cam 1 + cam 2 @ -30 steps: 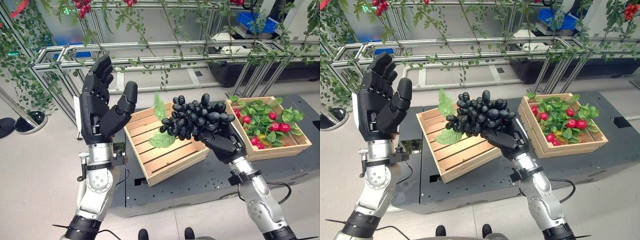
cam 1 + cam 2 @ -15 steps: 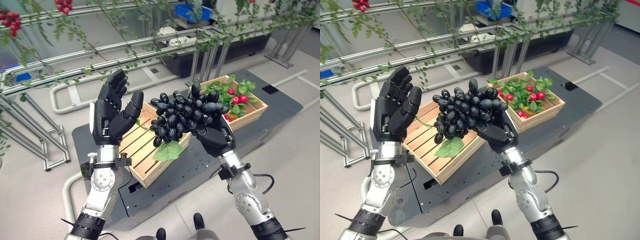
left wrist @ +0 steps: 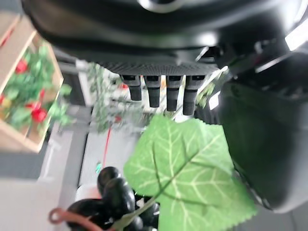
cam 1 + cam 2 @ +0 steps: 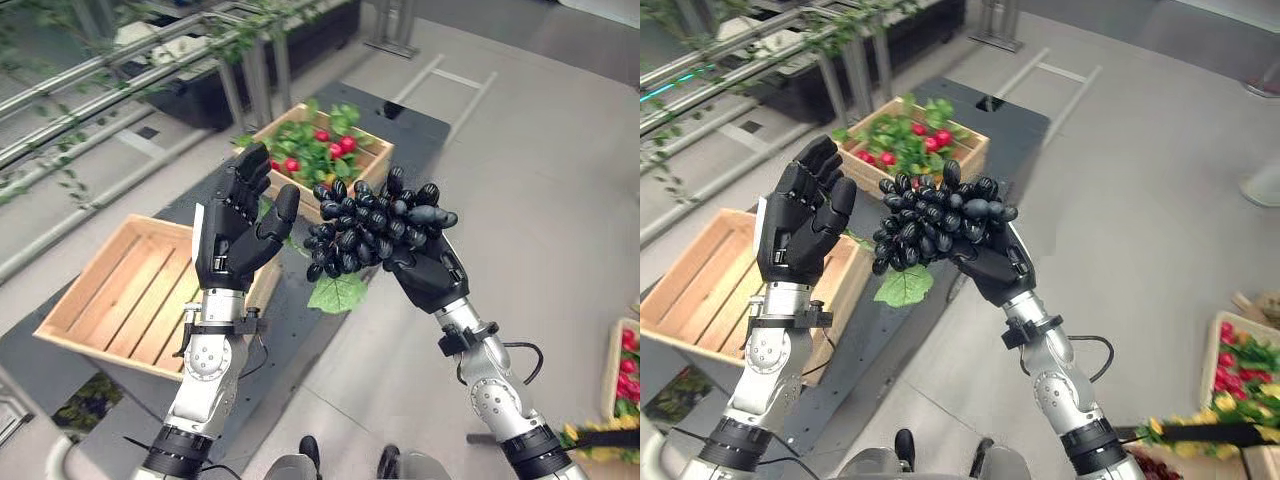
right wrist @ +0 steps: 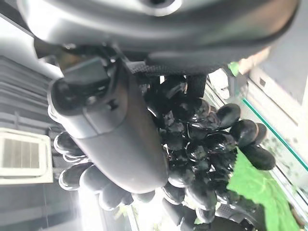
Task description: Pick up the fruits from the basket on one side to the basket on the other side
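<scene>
grey floor [image 4: 560,180], right hand [image 4: 430,280] clutching black grapes [image 4: 372,228], left hand [image 4: 235,235] spread beside

Black grapes held in the right hand

A bunch of glossy black grapes [image 5: 202,144] is clasped by the right hand [image 5: 120,139], the thumb being laid along one side of the bunch. A green leaf [image 5: 257,185] is seen at the bunch's lower edge.

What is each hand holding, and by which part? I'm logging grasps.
The right hand cups the black grape bunch from underneath, fingers curled round it. The left hand is open, holding nothing.
</scene>
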